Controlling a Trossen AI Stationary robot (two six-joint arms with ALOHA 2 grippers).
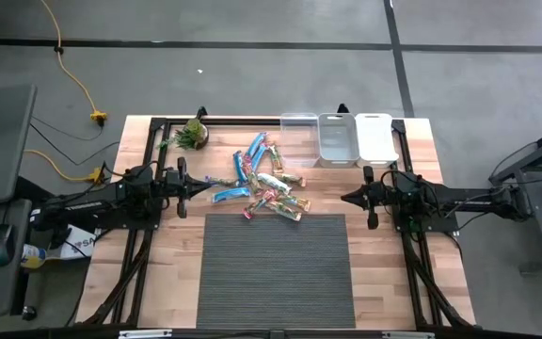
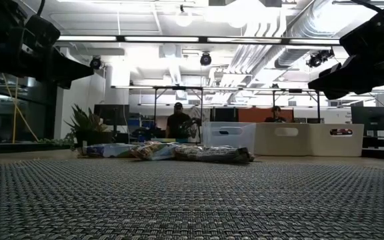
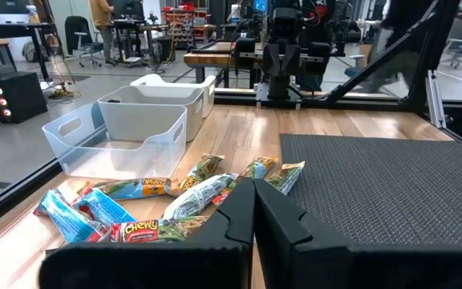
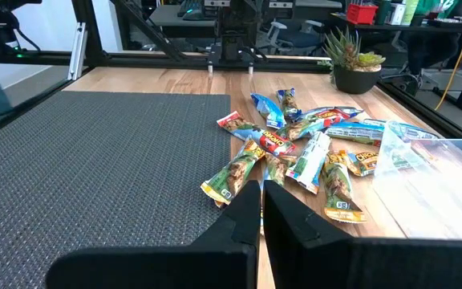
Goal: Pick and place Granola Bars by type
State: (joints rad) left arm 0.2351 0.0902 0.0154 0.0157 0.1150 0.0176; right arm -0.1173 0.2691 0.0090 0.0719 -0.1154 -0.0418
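The granola bars lie in a loose heap on the wooden table just beyond the grey mat's far edge: bright blue ones, blue-red-white ones and yellow-green ones with red, also seen in the left wrist view. My left gripper hovers shut at the heap's left side, pointing level toward it. My right gripper hovers shut to the heap's right, pointing toward it. Neither touches anything.
Three bins stand in a row at the far right of the table: one clear, two white. A small potted plant stands at the far left. The grey mat covers the near middle.
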